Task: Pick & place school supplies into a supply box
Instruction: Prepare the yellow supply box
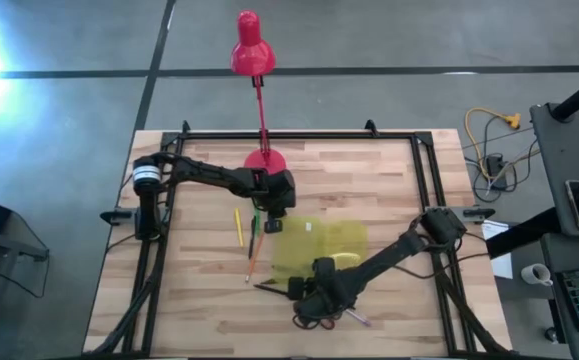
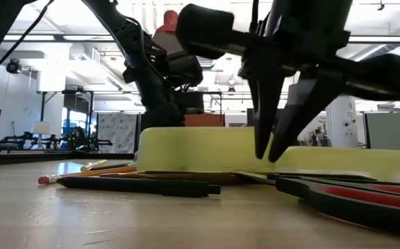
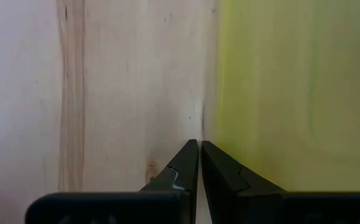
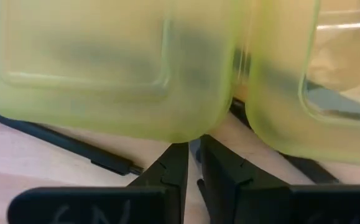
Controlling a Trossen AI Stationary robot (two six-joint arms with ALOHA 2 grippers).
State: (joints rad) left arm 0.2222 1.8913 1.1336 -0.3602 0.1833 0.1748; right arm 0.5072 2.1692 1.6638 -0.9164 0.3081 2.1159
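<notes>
Just beyond right tool [image 4: 192, 158], supply box [image 4: 105, 68]

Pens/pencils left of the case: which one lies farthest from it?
The yellow pencil. It lies alone on bare wood, farthest left of the supply box; the orange pencil and green one lie nearer.

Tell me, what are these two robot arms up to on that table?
They are working around a yellow-green supply box lying open on the wooden table. The left gripper, shut, sits at the box's far edge, near the red lamp. The right gripper, nearly closed, is at the box's near edge, maybe pinching it; I cannot tell. Pencils, a black pen and red-handled scissors lie outside on the table.
</notes>
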